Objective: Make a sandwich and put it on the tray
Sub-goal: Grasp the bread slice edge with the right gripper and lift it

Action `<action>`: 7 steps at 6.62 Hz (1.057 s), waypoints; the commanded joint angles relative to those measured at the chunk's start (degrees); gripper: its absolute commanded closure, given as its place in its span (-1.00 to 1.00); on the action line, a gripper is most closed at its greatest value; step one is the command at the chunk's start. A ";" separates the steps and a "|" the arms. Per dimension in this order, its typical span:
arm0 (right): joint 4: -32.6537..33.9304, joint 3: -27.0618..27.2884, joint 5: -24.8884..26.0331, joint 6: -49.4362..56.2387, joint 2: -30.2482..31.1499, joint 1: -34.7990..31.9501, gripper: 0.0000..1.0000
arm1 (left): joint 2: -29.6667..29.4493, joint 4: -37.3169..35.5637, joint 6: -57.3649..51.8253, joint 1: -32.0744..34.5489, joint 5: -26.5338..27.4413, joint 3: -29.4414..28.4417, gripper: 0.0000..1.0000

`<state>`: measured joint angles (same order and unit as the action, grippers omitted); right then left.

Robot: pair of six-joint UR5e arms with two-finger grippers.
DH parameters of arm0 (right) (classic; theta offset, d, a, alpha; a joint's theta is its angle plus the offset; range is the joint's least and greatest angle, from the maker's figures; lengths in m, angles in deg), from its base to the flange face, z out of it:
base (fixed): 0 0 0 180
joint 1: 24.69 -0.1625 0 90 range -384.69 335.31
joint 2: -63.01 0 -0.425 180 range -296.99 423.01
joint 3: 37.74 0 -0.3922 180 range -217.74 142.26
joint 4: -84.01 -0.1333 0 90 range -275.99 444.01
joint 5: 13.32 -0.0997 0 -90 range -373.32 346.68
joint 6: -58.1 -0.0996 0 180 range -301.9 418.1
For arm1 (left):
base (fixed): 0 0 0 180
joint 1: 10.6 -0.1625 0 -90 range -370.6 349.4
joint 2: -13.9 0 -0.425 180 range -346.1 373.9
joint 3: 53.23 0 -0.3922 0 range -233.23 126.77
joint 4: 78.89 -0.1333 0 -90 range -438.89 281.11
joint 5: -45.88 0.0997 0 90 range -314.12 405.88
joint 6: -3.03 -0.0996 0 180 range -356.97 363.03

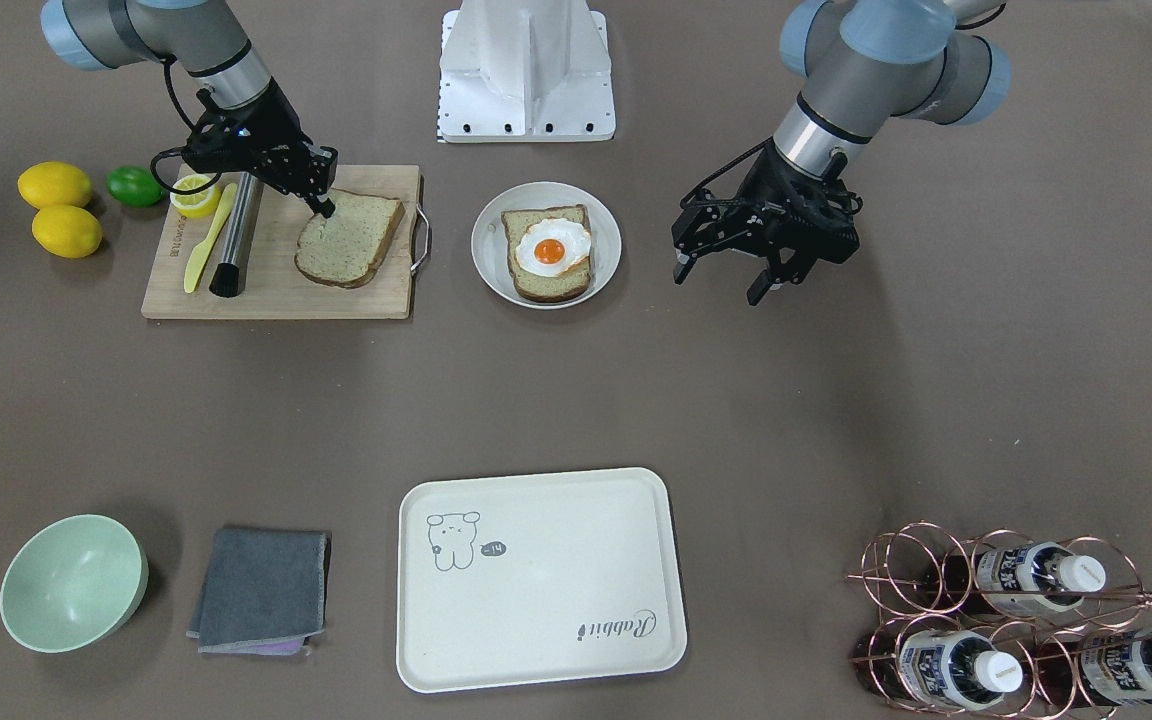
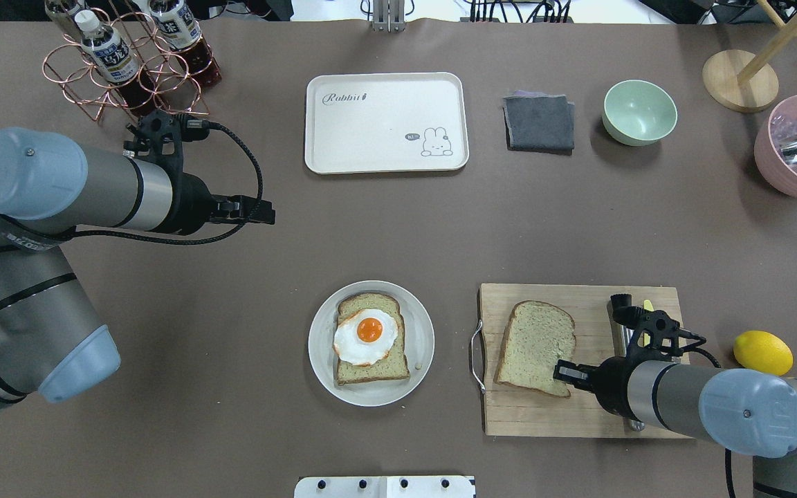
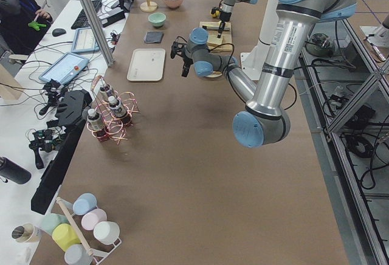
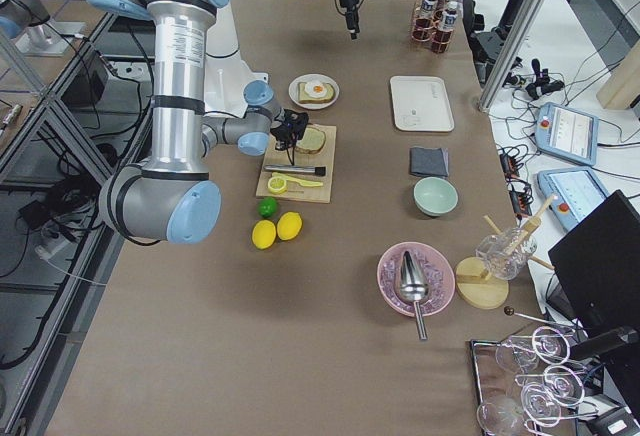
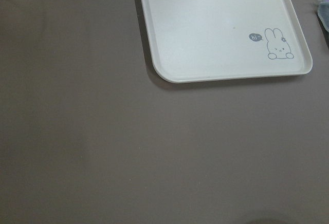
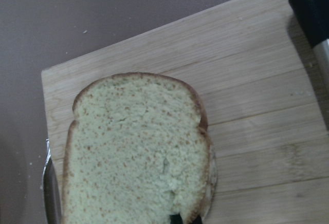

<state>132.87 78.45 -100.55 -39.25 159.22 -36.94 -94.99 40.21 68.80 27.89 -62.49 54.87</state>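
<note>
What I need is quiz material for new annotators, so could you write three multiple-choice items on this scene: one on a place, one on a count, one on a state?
1. Where does the fried egg lie?
A. On the bread slice on the round plate
B. On the bare table
C. On the tray

2. How many whole yellow lemons lie beside the cutting board?
A. One
B. Two
C. Four

3. How do the fingers of the left gripper stand?
A. Shut on a bottle
B. Shut on bread
C. Open, holding nothing

Answers:
1 A: the egg rests on the slice that sits on the plate.
2 B: the front-facing view shows two lemons on the table next to the board.
3 C: the gripper hangs over the table with its fingers apart and nothing between them.
</note>
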 commanded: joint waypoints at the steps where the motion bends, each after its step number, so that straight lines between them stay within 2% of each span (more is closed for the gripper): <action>1: 0.00 3.06 -1.35 0.32 0.29 -1.62 1.00 | 0.52 -0.09 0.24 0.09 -0.09 1.83 -0.96; 4: -0.79 4.57 -15.72 1.72 -1.90 -12.58 1.00 | 0.88 -0.09 0.42 0.17 0.00 3.51 -0.96; 5: -0.70 3.96 -19.69 1.72 -5.21 -14.45 1.00 | 0.88 -0.09 0.42 0.17 -0.09 4.21 -0.96; 7: -0.53 -0.06 -20.52 1.72 -11.71 -14.47 1.00 | 0.88 -0.09 0.07 0.26 -0.09 4.84 -0.96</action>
<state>132.27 80.85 -120.37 -37.53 151.42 -51.17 -94.12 40.12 69.07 28.13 -62.57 59.48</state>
